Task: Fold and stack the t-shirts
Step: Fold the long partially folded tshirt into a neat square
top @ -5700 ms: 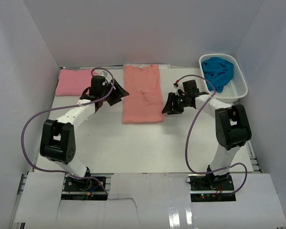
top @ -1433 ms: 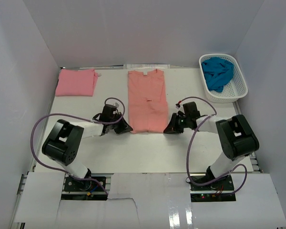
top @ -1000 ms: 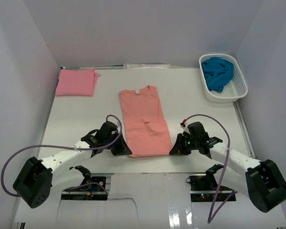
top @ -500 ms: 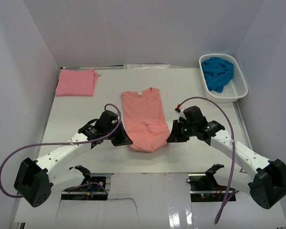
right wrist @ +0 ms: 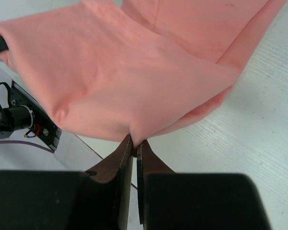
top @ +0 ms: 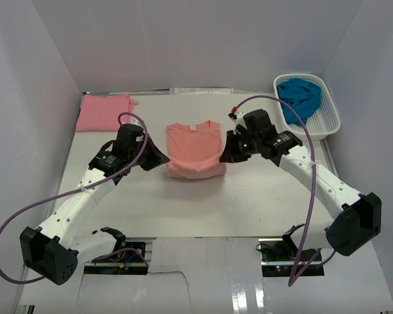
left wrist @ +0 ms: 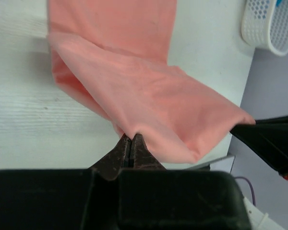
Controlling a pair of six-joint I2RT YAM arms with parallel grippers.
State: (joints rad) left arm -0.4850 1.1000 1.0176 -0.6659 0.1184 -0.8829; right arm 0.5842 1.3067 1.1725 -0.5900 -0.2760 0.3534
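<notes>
The salmon-orange t-shirt (top: 194,149) lies mid-table with its white neck label at the far end. Its near part is doubled back over the rest. My left gripper (top: 162,159) is shut on the left corner of the lifted hem. My right gripper (top: 225,156) is shut on the right corner. In the left wrist view the cloth (left wrist: 149,96) hangs as a raised flap from the closed left gripper (left wrist: 131,136). The right wrist view shows the same flap (right wrist: 125,76) pinched by the right gripper (right wrist: 134,143). A folded pink t-shirt (top: 105,112) lies far left. The teal t-shirt (top: 300,98) sits crumpled in the basket.
The white lattice basket (top: 332,124) stands at the far right corner, and its rim (left wrist: 266,36) shows in the left wrist view. White walls close in the table at the back and both sides. Purple cables loop over each arm.
Both grippers have carried the shirt's near hem away from the table's near edge toward the collar, so the shirt now lies folded over and shorter. Both arms reach farther out.
</notes>
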